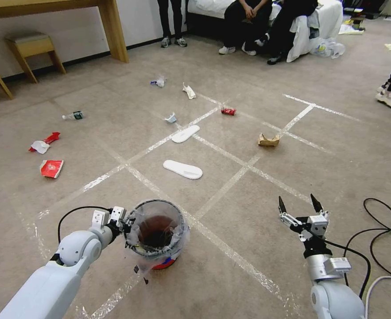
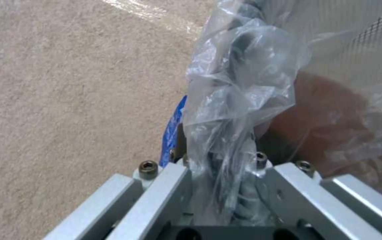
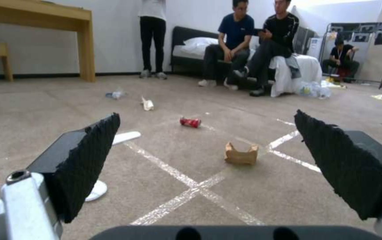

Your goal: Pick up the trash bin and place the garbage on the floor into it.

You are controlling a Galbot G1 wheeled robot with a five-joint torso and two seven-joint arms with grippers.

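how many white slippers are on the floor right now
2. One flat white slipper lies on the beige carpet just ahead of the plastic-lined trash bin; the other flat white slipper lies farther out, across a white tape line. None looks hidden.

Even, soft indoor light filled the room, casting only faint shadows on the floor [image 1: 257, 248]. The head view bowed at its edges (straight lines curved there), and glare glinted off the plastic bag [image 2: 239, 86], blurred so close.
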